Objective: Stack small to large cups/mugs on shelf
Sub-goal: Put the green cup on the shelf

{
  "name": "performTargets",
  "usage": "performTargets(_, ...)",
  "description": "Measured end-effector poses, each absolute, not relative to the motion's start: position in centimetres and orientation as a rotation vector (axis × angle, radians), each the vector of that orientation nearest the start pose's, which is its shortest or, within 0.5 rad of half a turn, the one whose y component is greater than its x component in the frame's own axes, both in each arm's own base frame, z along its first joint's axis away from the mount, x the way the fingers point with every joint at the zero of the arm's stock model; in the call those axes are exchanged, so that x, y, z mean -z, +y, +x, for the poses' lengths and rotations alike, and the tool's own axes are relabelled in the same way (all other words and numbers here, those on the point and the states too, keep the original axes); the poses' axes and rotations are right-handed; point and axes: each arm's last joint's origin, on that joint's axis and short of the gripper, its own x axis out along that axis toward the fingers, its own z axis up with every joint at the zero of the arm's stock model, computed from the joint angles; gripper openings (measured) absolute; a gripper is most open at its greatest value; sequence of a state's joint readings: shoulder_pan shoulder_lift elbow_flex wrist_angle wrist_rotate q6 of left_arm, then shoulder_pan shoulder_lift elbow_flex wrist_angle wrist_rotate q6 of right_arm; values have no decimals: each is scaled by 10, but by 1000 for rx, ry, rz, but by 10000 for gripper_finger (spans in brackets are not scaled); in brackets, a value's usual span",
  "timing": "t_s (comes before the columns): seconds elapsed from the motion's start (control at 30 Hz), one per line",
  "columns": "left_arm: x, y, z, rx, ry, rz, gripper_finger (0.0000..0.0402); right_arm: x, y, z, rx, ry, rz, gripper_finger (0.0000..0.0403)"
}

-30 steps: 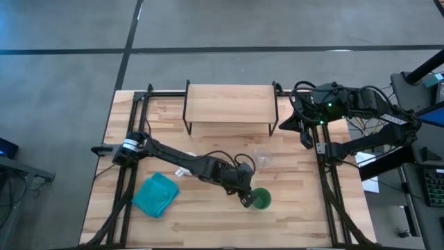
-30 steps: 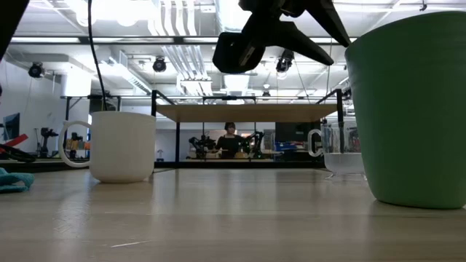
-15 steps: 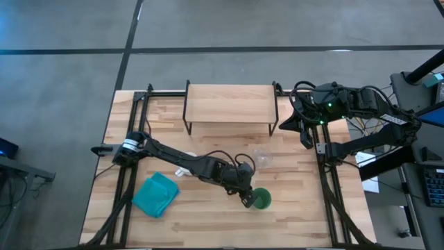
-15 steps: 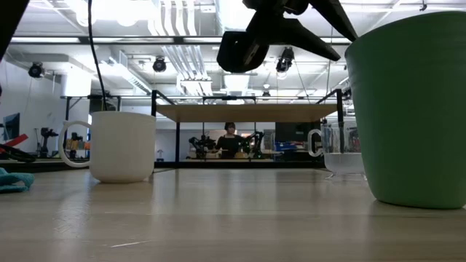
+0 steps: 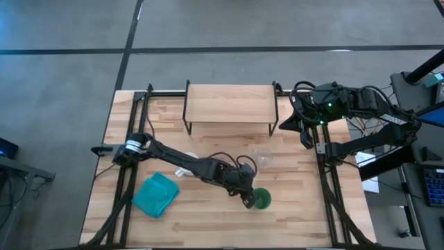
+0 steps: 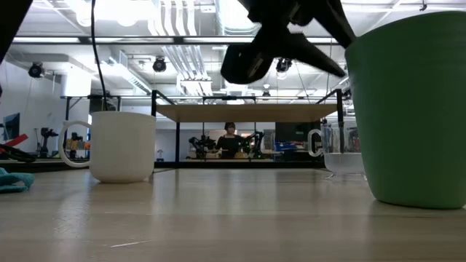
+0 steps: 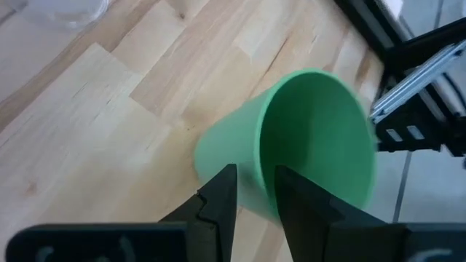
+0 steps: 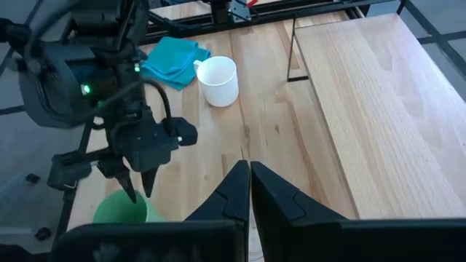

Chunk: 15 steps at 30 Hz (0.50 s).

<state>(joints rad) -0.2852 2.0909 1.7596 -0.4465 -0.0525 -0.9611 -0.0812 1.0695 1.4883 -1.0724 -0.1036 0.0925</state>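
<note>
The green cup (image 5: pixel 261 200) stands upright on its base near the table's near edge, and fills the right side of the low view (image 6: pixel 408 109). My left gripper (image 7: pixel 255 178) is open just above its rim. One finger stands outside the wall and one over the opening, with no touch that I can see. The clear glass (image 5: pixel 262 158) stands behind the cup. The white mug (image 6: pixel 120 145) stands to the left, mostly under my left arm in the high view. The wooden shelf (image 5: pixel 229 104) stands at the far edge. My right gripper (image 8: pixel 247 169) is shut and waits by the shelf's right end.
A teal folded cloth (image 5: pixel 156 194) lies near the table's near left corner. Black frame rails run along both sides of the table (image 5: pixel 208 229). The shelf's board (image 8: pixel 371 94) carries nothing. A person sits far off in the room behind the table (image 6: pixel 230 140).
My left gripper has come down a little and edged toward the green cup, staying open. The cup, glass and mug have not moved.
</note>
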Motion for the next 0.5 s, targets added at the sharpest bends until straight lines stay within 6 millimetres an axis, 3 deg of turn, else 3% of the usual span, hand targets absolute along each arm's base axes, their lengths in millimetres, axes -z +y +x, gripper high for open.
performTargets(0.23,-234,-133,456,-140,824,-788,76,-431,-11,169,8,652,149,9)
performTargets(0.4,-236,-132,456,-131,821,-769,14,-431,-11,169,8,651,148,9)
performTargets(0.5,-238,-130,456,-132,818,-767,4,-431,-11,169,2,651,128,9)
